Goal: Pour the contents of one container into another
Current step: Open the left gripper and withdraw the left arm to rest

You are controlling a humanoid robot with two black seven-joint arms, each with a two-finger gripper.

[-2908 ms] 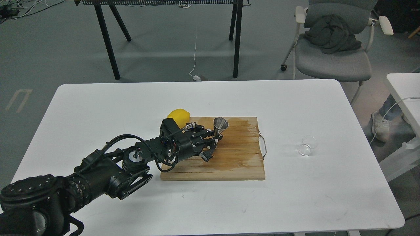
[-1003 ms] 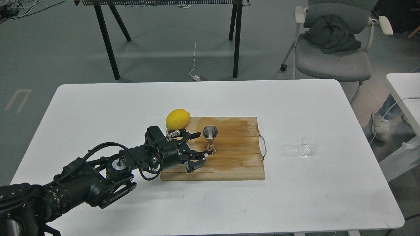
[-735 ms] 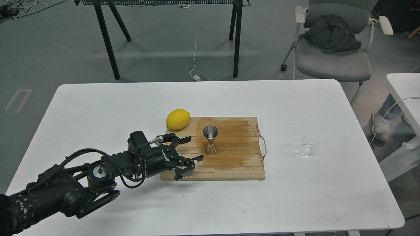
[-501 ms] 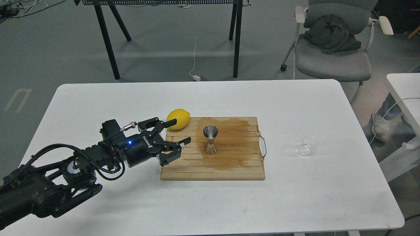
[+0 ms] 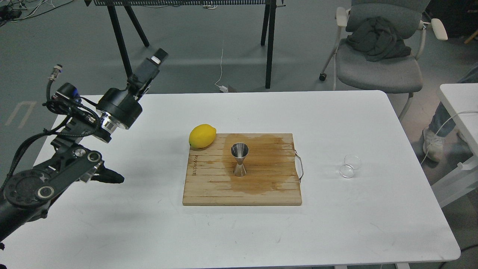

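Note:
The steel hourglass jigger (image 5: 239, 158) stands upright near the middle of the wooden cutting board (image 5: 209, 186), on a wet brown stain. The small clear glass cup (image 5: 350, 166) sits alone on the white table, well to the right of the board. My left arm is raised over the table's left side, far from both. Its gripper (image 5: 154, 64) points up and away at the back left; its fingers cannot be told apart, and nothing shows in it. My right gripper is out of view.
A yellow lemon (image 5: 202, 135) lies at the board's back left corner. The board has a metal wire handle (image 5: 300, 166) on its right edge. Behind the table (image 5: 336, 231) are black trestle legs (image 5: 269, 45) and a grey chair (image 5: 377, 56).
My left gripper let go of the jigger, which now stands on the board. The arm then pulled back to the left and swung up high over the table's left side.

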